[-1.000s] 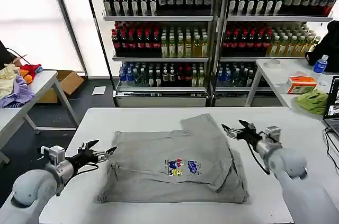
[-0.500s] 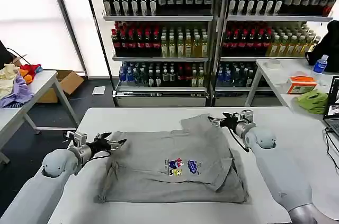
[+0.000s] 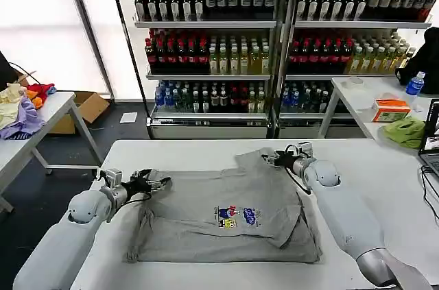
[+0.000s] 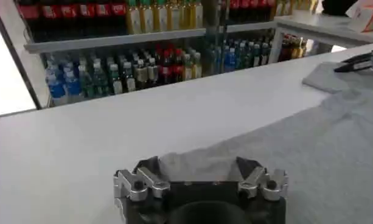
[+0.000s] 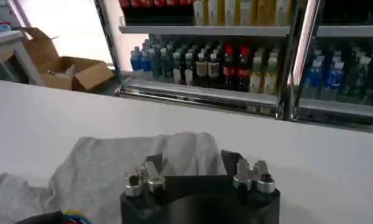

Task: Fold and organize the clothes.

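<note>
— While the grey T-shirt lies spread on the white table, partly folded with its chest print facing up, where do you have the arms?

— I have the left gripper low at the shirt's left far corner, by the sleeve edge. In the left wrist view the grey cloth runs right up between the two fingers, which stand apart; I cannot tell whether they touch it.

— And the right one?

— I see the right gripper at the far right corner of the shirt, where a flap of fabric sticks out toward the shelves. From its wrist camera the fingers look spread, with the cloth's corner just in front of them. Whether it is pinched, I cannot tell.

— Anything else nearby?

— A side table on my left carries lilac, yellow and red garments.
</note>
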`<action>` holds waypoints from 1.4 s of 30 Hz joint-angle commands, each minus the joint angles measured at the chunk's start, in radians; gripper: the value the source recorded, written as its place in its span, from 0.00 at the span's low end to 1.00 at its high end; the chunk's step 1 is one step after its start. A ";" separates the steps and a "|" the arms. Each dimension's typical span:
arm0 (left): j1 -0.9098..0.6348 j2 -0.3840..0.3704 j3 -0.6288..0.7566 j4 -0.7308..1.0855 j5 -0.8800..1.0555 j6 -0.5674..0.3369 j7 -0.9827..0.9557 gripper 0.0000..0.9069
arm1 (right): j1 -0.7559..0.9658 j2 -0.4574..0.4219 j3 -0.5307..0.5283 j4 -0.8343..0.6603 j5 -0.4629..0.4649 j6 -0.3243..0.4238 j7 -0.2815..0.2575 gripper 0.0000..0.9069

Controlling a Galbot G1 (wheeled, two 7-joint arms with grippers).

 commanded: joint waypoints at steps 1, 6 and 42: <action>-0.011 -0.013 0.020 0.033 0.000 -0.003 0.012 0.01 | 0.020 0.019 -0.022 -0.026 -0.007 -0.011 -0.008 0.00; -0.007 -0.007 0.014 0.048 -0.021 -0.017 0.017 0.01 | 0.019 0.025 -0.016 -0.031 0.005 -0.010 -0.004 0.00; 0.263 0.105 -0.168 -0.418 -0.183 -0.124 -0.133 0.00 | -0.411 -0.172 0.284 0.682 0.409 -0.072 0.092 0.00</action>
